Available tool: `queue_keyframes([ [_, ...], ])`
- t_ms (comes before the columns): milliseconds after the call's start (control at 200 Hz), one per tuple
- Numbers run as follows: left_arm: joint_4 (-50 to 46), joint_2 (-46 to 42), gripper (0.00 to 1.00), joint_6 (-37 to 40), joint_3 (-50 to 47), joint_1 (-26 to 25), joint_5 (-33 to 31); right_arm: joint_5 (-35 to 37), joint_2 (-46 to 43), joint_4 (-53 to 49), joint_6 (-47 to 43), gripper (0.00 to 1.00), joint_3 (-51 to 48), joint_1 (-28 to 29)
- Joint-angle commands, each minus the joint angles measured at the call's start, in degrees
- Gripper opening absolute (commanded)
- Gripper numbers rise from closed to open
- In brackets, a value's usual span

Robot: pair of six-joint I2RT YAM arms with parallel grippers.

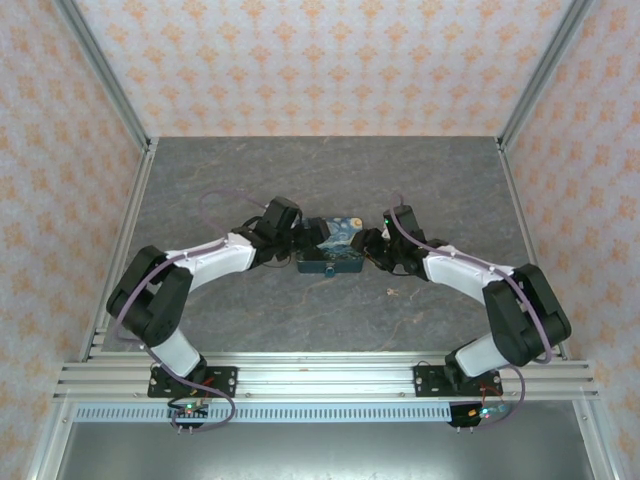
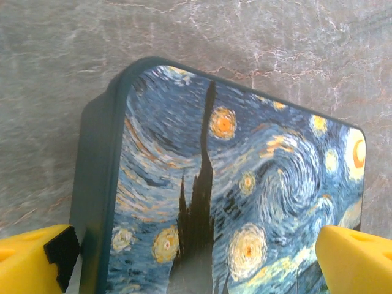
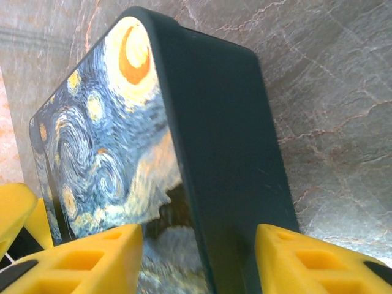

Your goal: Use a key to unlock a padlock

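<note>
1. Box (image 1: 333,248) is set mid-frame on the bench (image 1: 300,180); the left fingers (image 2: 30,260) are spread fully astride one end, with nothing held.
2. Right fingers (image 3: 79,260) are half-closed across the other rim; a grip cannot be told.
3. Key (image 1: 392,291), lower right of the box, should be left undisturbed while the box is steadied.

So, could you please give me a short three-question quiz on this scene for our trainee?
1. True or false: the left gripper straddles the blue box with open jaws.
2. The box lid shows: A) stripes B) a swirled night sky C) plain red.
3. Where does the key lie?
Key: 1 true; 2 B; 3 on the table, apart from the box, near the right arm.
</note>
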Motion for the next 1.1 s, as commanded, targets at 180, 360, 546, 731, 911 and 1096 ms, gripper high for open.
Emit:
queue_keyframes([
  [180, 1.5, 5.0, 1.00, -0.3, 7.1, -0.6, 1.9, 4.7, 3.8, 3.0, 0.9, 0.46, 2.9, -0.9],
  [360, 1.2, 5.8, 1.00, -0.2, 7.6, -0.6, 1.6, 3.7, 5.7, 3.7, 1.1, 0.46, 4.1, -2.5],
  [546, -0.4, 5.5, 1.00, 1.4, 8.2, -0.5, 0.3, 2.8, 3.3, 3.1, 0.0, 0.78, 3.6, -3.6],
  [731, -4.4, 3.9, 1.00, 4.6, 10.3, 0.9, -2.3, 4.9, -3.1, -2.6, -3.8, 0.99, 3.4, -5.9],
  [911, -6.9, 1.6, 1.00, 6.7, 11.1, 3.3, -1.9, 15.3, -8.1, -14.4, -7.6, 0.99, 7.4, -6.9],
  [1096, -8.3, -3.6, 1.00, 9.2, 9.9, 3.6, -3.0, 0.5, -13.4, -7.0, -9.2, 0.98, 1.7, -13.5],
])
